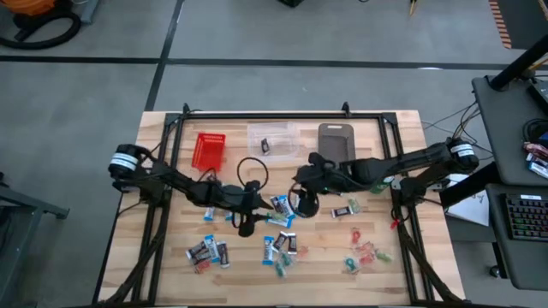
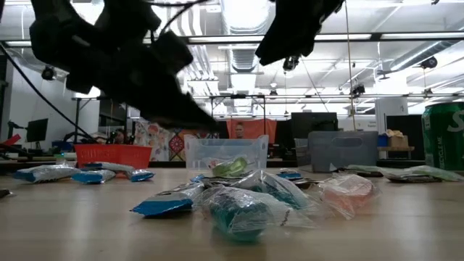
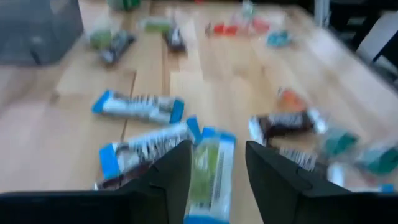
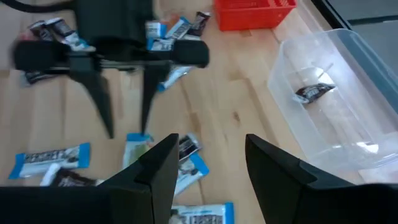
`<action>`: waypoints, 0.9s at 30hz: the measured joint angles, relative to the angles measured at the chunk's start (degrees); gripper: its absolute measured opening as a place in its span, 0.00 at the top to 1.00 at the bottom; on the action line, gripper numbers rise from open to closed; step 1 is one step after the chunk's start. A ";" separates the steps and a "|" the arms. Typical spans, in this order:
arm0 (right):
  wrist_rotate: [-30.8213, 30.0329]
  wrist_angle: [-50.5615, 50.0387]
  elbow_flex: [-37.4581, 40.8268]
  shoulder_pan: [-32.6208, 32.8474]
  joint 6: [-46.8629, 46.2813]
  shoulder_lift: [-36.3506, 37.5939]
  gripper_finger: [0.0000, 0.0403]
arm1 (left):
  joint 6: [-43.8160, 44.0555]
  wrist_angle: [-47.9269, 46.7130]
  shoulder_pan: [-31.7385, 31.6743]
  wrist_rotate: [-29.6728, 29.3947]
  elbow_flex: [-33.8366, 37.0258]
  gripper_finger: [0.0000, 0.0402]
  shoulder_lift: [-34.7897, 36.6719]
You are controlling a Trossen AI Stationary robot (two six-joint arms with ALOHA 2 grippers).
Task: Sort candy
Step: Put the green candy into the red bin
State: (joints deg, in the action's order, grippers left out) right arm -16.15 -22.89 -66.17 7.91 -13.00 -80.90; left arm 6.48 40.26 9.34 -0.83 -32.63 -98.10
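A pale wooden tabletop [image 1: 257,274] framed by black rails sits on a grey concrete floor; the low view looks past it into a bright workshop hall with ceiling lights and a person far behind.

Along the upper edge of the high view stand a red slatted plastic bin [image 1: 208,151], a clear plastic bin [image 1: 272,140] already holding one dark sweet, and a grey bin [image 1: 336,139], presumably one per kind of sweet.

The small wrapped candy [image 1: 278,248] lies scattered over the lower middle and lower right of that frame.

Both arms reach into the centre of the frame. The left gripper [image 3: 217,167] hangs with fingers apart over a blue-and-white bar [image 3: 208,171], seemingly just let go or about to be taken. The right gripper [image 4: 208,163] also stands apart, empty, just beside it.
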 joint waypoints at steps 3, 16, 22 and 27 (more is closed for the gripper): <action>-0.58 -0.73 0.03 1.37 -0.57 -0.01 0.57 | -0.02 0.12 0.00 -0.10 -0.84 0.65 -2.95; -2.11 -0.54 0.83 3.22 -2.61 -0.20 0.57 | 0.09 0.38 0.00 -3.20 -3.17 0.72 -9.08; -2.23 -0.39 1.53 3.22 -3.06 -0.20 0.57 | 0.20 0.23 0.00 -3.18 -2.98 0.86 -8.82; -3.44 -0.37 3.02 3.22 -4.05 -0.20 0.57 | 1.49 0.19 0.00 -3.15 -2.98 0.98 -8.21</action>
State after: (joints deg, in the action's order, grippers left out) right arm -19.59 -23.27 -63.15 11.14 -17.06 -81.10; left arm 7.97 40.45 9.34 -3.98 -35.62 -106.31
